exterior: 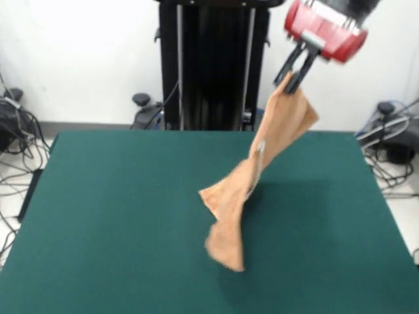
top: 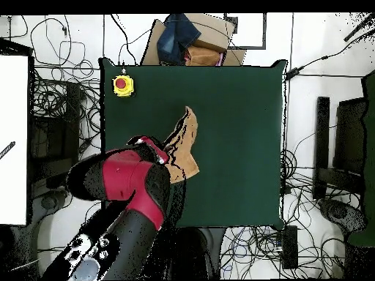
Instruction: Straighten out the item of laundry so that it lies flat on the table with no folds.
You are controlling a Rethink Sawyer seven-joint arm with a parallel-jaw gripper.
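We count one towel (exterior: 262,167), one table (exterior: 118,216) and one gripper (exterior: 292,77) on one arm (top: 132,192). We also count one yellow box with one red button (top: 122,85), one cardboard box (top: 212,45) and one dark blue cloth (top: 179,36). The cables on the floor are too tangled for us to count.

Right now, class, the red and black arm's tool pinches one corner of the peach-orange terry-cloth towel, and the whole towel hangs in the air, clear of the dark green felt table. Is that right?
That's right. The tool does pinch a corner of the peach-orange terry-cloth towel, and the towel is wholly airborne: the front view shows its lower end hanging clear of the dark green felt table.
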